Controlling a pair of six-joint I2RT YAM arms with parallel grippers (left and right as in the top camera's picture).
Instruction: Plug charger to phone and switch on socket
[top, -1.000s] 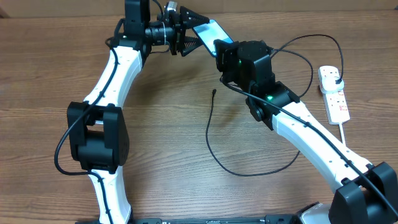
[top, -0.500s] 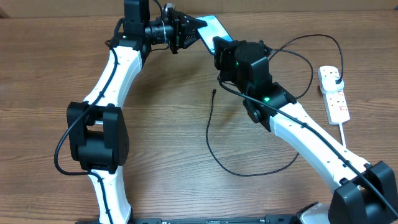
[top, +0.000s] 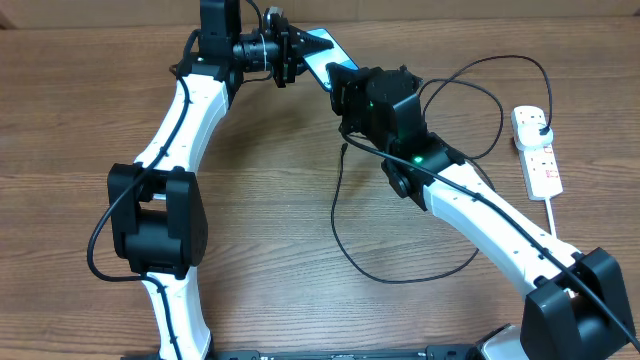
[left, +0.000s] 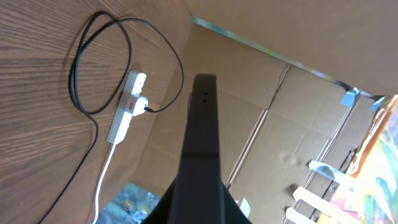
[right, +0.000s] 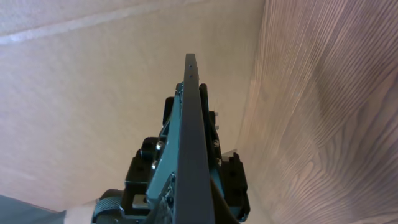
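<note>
- The left gripper (top: 290, 52) is squeezed tight on one end of the phone (top: 316, 52), at the far side of the table (top: 80, 120).
- The right gripper (top: 338, 78) is squeezed tight too. It has hold of the other end of the same phone.
- So the phone sits between the two grippers. From above it is tilted, and a bit of its light-blue screen shows.
- In the left wrist view the phone (left: 202, 137) is seen from its thin side, as a dark strip with two tiny holes near the top.
- In the right wrist view the phone (right: 189, 143) is again a thin dark strip, with the left gripper (right: 186, 183) clamped on it behind.
- The charger (top: 335, 215) is a long thin black cable. It lies loose on the table in a big curve.
- Its connector tip (top: 343, 148) lies on the wood just below the right gripper. It is not in the phone.
- The black plug (top: 541, 124) at the other end of the cable sits in the power strip (top: 540, 160).
- The power strip is white with red marks. It lies far off on the right side of the table, well apart from both grippers.
- A white cord (top: 552, 215) runs from the strip toward the near edge.
- A cardboard wall (left: 273, 93) stands behind the table.
</note>
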